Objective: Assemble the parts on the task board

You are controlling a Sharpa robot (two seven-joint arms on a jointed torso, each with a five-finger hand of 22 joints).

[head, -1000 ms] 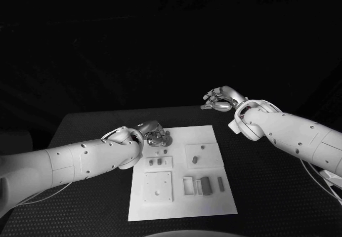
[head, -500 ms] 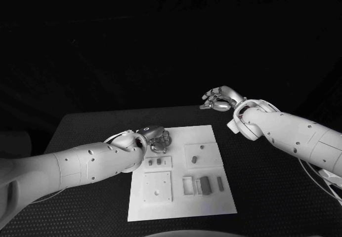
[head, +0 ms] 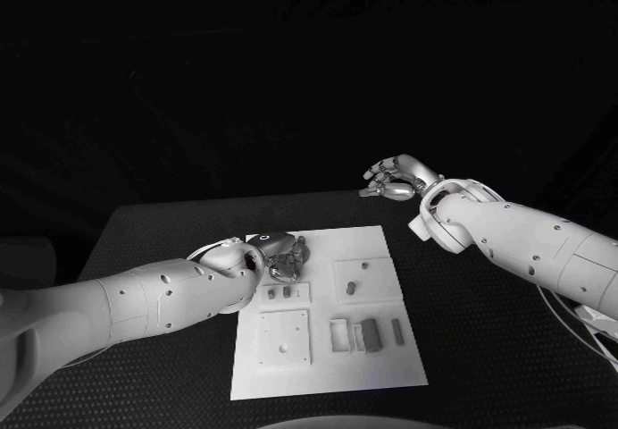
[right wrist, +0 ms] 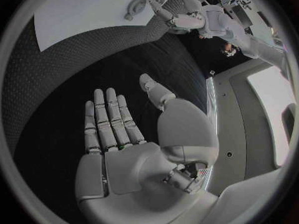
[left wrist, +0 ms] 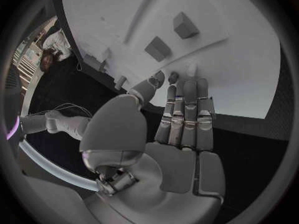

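Observation:
The white task board (head: 329,380) lies mid-table. My left hand (head: 279,251) hovers low over its far left corner, fingers bent and together (left wrist: 186,115). A small dark part (left wrist: 173,77) sits right at the tips of thumb and finger; whether it is pinched or just lies on the board (left wrist: 236,59) I cannot tell. Two grey parts (left wrist: 157,48) (left wrist: 185,25) stand just beyond the fingertips. My right hand (head: 402,178) is raised past the board's far right corner, its fingers (right wrist: 107,119) loosely curled and holding nothing.
Nearer me the board carries a white square plate (head: 288,338), a raised block with a dark part (head: 352,288), and grey bars (head: 372,335) (head: 399,333). Black table (head: 489,340) surrounds the board. The right wrist view shows my left hand (right wrist: 177,10) at the board's edge (right wrist: 81,10).
My left hand has slid a little toward me and lower over the board's far left corner, with the forearm swinging in. The right hand has stayed where it was.

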